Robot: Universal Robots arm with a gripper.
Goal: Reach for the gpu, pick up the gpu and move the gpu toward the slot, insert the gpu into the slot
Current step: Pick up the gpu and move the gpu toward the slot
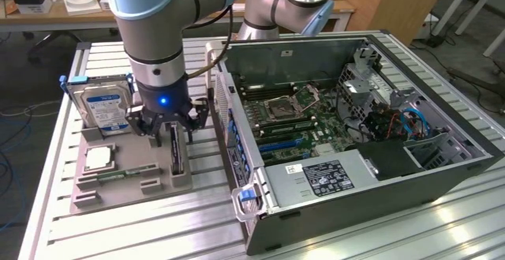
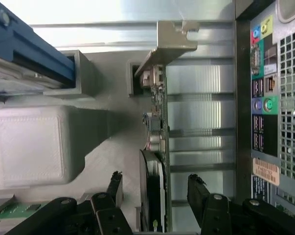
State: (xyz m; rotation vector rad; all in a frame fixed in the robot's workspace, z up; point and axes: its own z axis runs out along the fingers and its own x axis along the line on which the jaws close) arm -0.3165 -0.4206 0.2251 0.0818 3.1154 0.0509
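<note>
The grey tray (image 1: 118, 194) at the exterior view's left holds the gpu (image 1: 177, 150) on edge, a blue-labelled hard drive (image 1: 105, 106) upright at its far end and a green memory stick (image 1: 126, 173) standing on its long edge. The open computer case (image 1: 379, 207) beside it carries a power-supply sticker (image 1: 323, 177) (print unreadable). The arm (image 1: 154, 35) points straight down, gripper (image 2: 155, 177) spread wide, fingers (image 2: 198, 193) flanking the gpu, gripping nothing.

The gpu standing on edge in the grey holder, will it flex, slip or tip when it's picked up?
The gpu looks like a rigid board, so likely stiff. It stands on its thin edge in the grey holder, so a sideways nudge might tip it. Its exposed components look fragile; the open tool straddling it should probably grip gently.
</note>
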